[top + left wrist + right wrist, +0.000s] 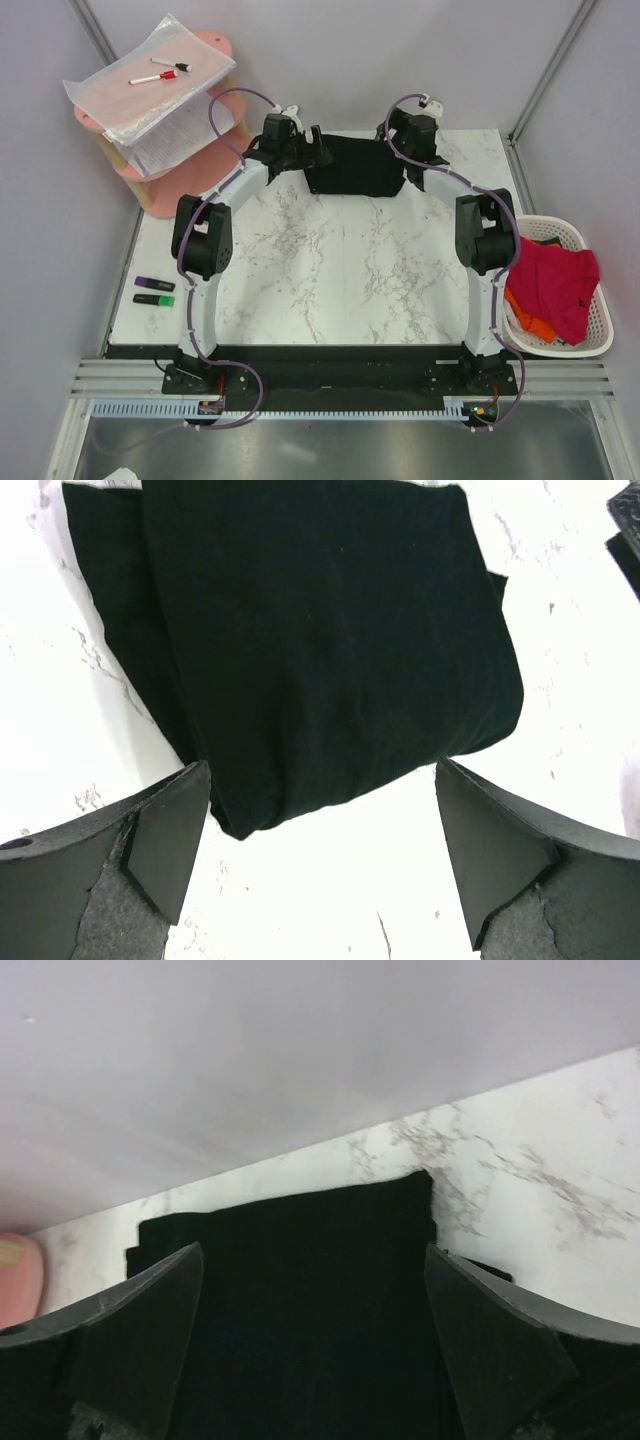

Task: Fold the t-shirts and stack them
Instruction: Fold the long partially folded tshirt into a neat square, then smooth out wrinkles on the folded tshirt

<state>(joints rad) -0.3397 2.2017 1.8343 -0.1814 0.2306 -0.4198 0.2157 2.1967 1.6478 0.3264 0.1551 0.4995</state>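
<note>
A black t-shirt (355, 166) lies folded into a compact rectangle at the far middle of the marble table (330, 270). My left gripper (318, 152) hovers at its left edge, jaws wide open and empty; in the left wrist view the folded black t-shirt (320, 640) lies just beyond the open left gripper (322, 855). My right gripper (392, 148) stands open at the shirt's right edge, above the black t-shirt (300, 1310), with nothing held in the right gripper (315, 1350). A red t-shirt (555, 280) and an orange one (532, 322) lie in the basket.
The white slatted basket (590, 335) sits on the table at its right edge. A pink shelf (160, 170) with bagged papers and markers stands at the back left. Two highlighters (153, 291) lie at the table's left edge. The wall (300, 1050) rises close behind the shirt.
</note>
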